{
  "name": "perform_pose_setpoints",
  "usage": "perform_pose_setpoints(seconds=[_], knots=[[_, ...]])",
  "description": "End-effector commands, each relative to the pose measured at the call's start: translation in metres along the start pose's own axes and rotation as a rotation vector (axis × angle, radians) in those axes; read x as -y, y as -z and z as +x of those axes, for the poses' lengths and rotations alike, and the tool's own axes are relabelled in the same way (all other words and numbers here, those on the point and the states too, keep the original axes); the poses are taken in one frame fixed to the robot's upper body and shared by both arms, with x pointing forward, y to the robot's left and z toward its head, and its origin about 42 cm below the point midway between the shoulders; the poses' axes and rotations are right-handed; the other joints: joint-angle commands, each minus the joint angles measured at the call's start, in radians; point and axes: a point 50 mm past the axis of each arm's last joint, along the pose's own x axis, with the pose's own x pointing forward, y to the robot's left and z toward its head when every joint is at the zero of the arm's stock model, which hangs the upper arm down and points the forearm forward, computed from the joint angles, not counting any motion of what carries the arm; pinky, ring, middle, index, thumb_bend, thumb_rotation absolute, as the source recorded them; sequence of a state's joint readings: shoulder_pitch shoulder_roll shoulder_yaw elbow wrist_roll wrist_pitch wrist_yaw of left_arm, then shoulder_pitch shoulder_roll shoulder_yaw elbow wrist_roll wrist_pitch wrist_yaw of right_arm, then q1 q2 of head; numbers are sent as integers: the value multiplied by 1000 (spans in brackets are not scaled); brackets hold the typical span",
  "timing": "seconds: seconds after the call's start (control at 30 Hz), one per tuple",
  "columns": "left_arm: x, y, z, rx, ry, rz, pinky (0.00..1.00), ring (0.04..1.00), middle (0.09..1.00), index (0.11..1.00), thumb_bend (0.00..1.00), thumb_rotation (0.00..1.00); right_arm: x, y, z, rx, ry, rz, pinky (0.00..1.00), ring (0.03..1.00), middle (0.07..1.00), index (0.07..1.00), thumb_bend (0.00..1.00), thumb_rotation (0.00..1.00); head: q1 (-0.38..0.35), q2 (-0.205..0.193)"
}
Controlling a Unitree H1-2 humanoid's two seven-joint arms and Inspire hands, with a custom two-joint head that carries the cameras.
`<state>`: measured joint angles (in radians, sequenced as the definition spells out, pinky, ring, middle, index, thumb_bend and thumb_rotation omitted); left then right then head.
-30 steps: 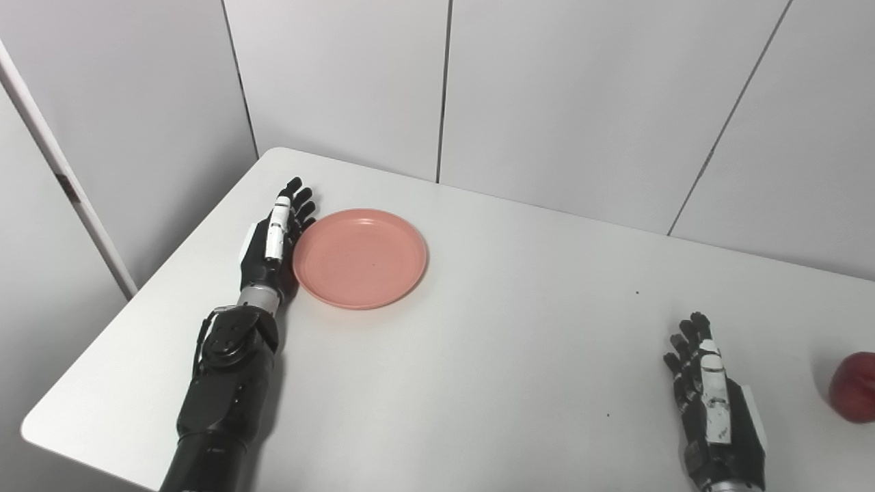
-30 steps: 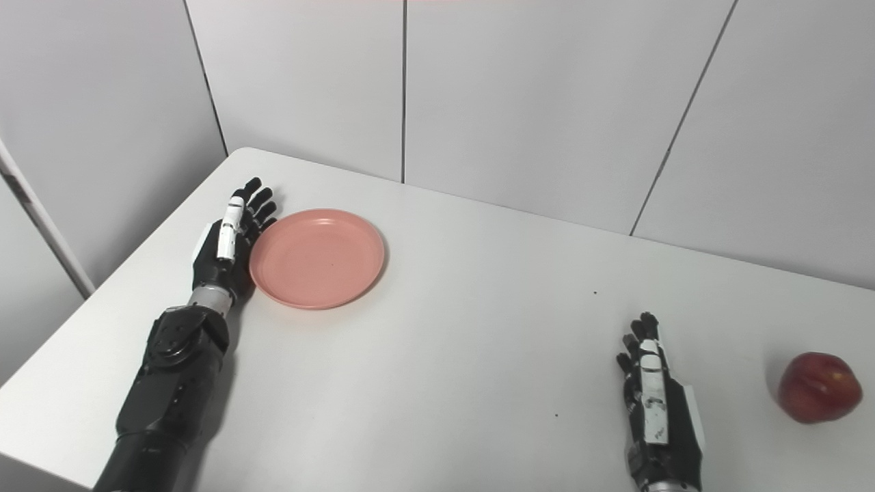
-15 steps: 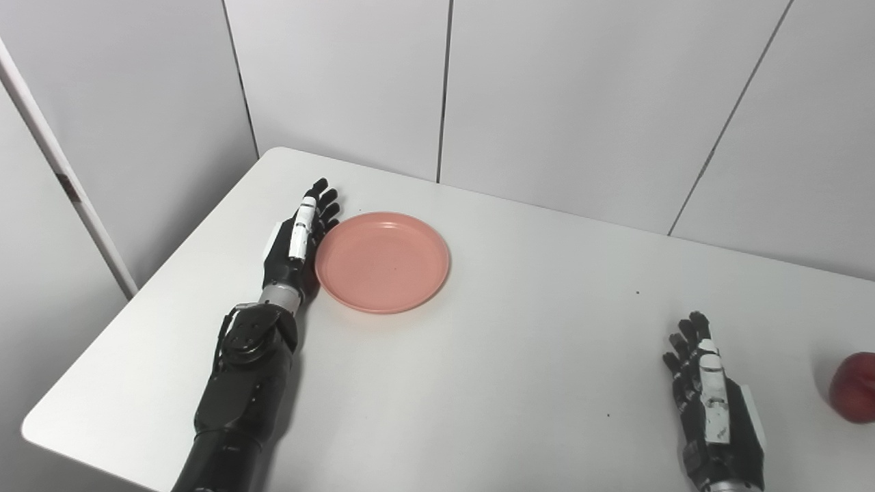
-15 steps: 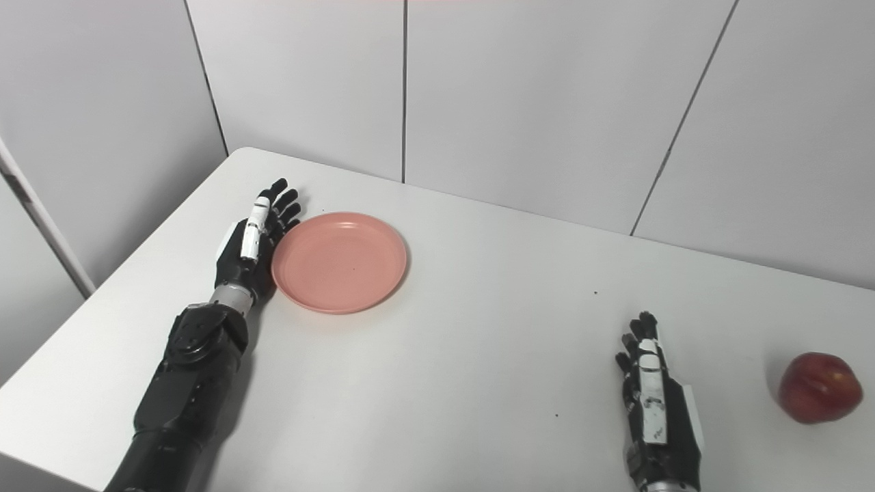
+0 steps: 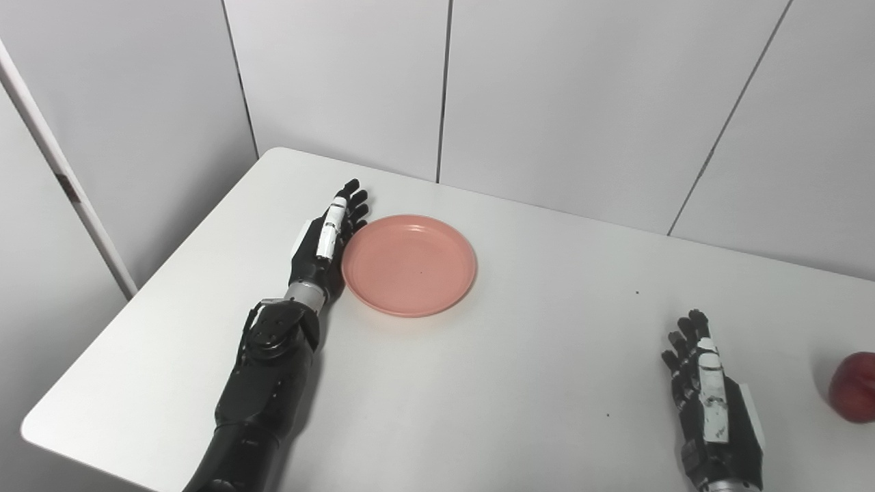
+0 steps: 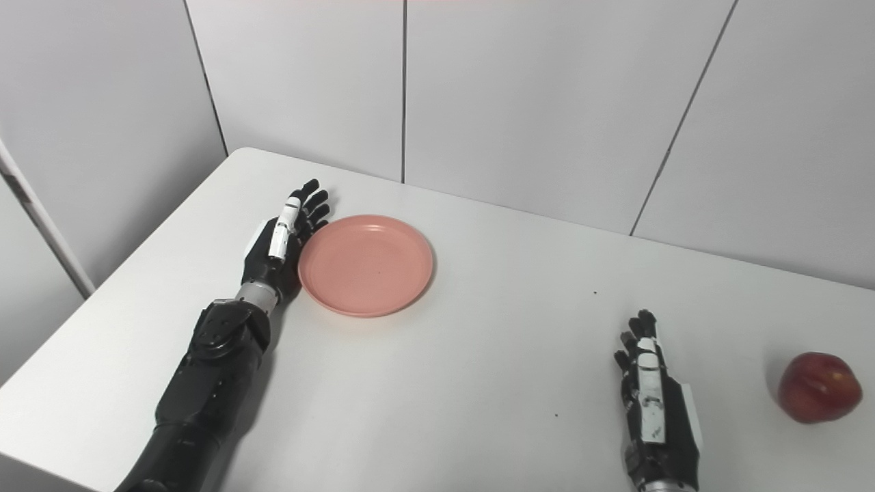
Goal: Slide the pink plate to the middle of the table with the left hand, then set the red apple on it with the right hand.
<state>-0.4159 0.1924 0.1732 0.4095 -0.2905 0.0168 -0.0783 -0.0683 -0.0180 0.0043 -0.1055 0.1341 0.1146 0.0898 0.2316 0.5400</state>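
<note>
Pink plate [image 5: 409, 265] lies flat, the left hand [image 5: 325, 240] pressed open-fingered against its rim; right hand [image 6: 656, 413] empty, fingers apart, near the apple [image 6: 818, 387].

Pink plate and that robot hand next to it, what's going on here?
The left hand, open and flat, is pressed against the left edge of the pink plate, pushing it across the white table toward the middle. The plate is empty and not yet centred. The right hand rests open near the front edge, holding nothing. The red apple sits untouched on the table to that hand's right.
</note>
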Motion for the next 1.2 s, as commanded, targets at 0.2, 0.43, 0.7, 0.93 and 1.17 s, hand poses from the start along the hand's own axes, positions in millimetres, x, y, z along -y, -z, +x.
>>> perform_pose_setpoints(seconds=[0.2, 0.43, 0.7, 0.93, 1.17], knots=[[31, 11, 11, -51, 82, 23, 951, 961, 947, 922, 309, 1000, -7, -19, 4, 66, -13, 0, 1000, 1000, 1000, 1000, 165, 1000, -6, 7], [51, 22, 11, -67, 118, 47, 906, 920, 912, 890, 332, 1000, -8, -20, 5, 64, -10, 10, 1000, 1000, 1000, 1000, 167, 1000, -11, 14], [78, 29, 8, -74, 186, 45, 911, 918, 910, 888, 355, 1000, -10, -23, 4, 57, 3, -4, 1000, 1000, 1000, 1000, 178, 1000, -27, 26], [98, 30, 4, -72, 219, 44, 945, 941, 930, 903, 366, 1000, -12, -23, 5, 63, 1, -7, 1000, 1000, 1000, 1000, 172, 1000, -38, 35], [113, 27, 1, -79, 230, 62, 933, 933, 923, 901, 362, 1000, -17, -26, 4, 71, -3, -6, 1000, 1000, 1000, 1000, 175, 1000, -66, 49]])
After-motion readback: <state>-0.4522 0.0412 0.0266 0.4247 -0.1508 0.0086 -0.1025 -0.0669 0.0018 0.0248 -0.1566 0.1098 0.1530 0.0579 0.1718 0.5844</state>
